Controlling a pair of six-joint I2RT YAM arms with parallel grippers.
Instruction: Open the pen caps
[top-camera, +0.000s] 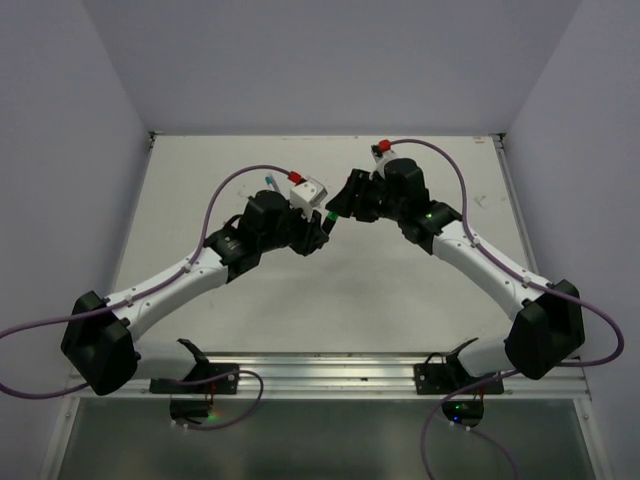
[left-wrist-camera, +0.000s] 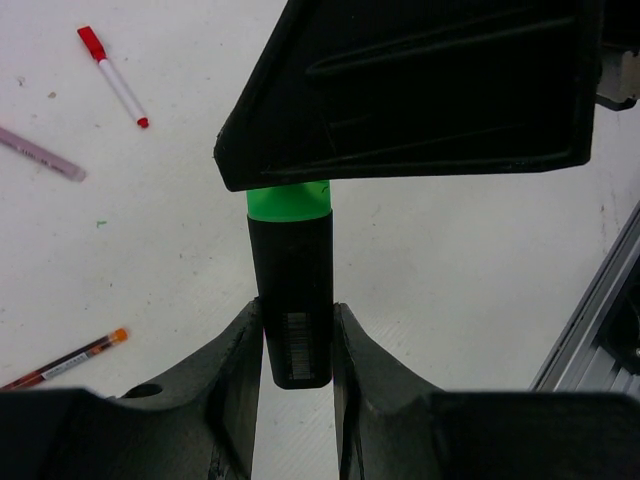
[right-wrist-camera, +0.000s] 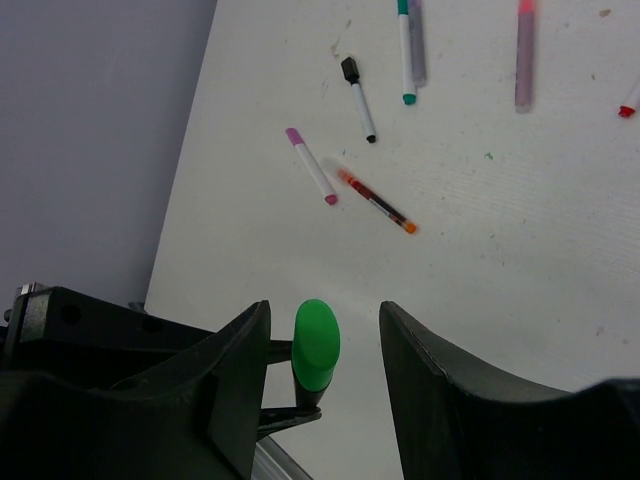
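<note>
One highlighter (left-wrist-camera: 290, 265) hangs over mid-table (top-camera: 250, 320), gripped at one end.
We see the left gripper (left-wrist-camera: 297, 345) clamped on its black barrel; the green cap (right-wrist-camera: 316, 345) sits between the right gripper's (right-wrist-camera: 323, 315) spread jaws, with a gap at 3 o'clock. Loose pens (right-wrist-camera: 362, 105) lie at 12 o'clock near the table's wall edge; tabletop runs at 6 o'clock to the rail (top-camera: 330, 368).

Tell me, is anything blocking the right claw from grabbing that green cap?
Nothing visible does. The green cap sits in the gap between the open fingers of the right gripper, untouched on either side. The left gripper clamps the highlighter's black barrel at the opposite end, clear of the cap.
</note>
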